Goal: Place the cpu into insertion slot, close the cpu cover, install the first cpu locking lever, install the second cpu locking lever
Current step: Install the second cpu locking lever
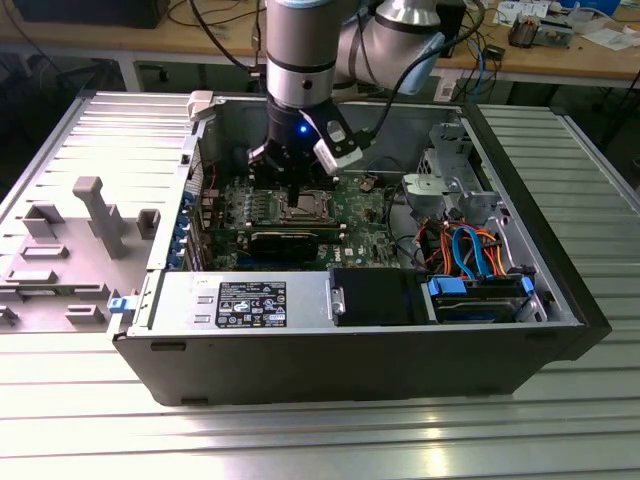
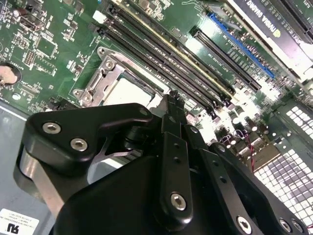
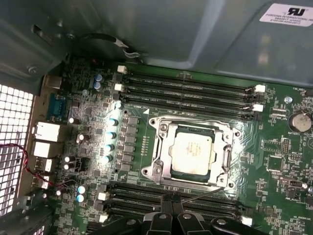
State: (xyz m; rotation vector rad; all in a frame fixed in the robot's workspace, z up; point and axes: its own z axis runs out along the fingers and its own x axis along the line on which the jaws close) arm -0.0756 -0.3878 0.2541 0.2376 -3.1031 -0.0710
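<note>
First wrist view shows the cpu seated in the insertion slot with the cpu cover down. The gripper, fingertips together and empty, presses a thin locking lever, apparently not yet latched.

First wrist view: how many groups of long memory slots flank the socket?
2. One group lies between the insertion slot and the case wall; the other lies opposite, partly hidden behind the claw.

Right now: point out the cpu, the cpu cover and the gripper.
cpu (image 3: 193,152), first wrist view: middle of its silvery top, seated in the socket.
cpu cover (image 3: 164,151), first wrist view: one side bar of the metal frame around the chip.
gripper (image 2: 172,104), second wrist view: fingertips, beside the socket's edge.
</note>
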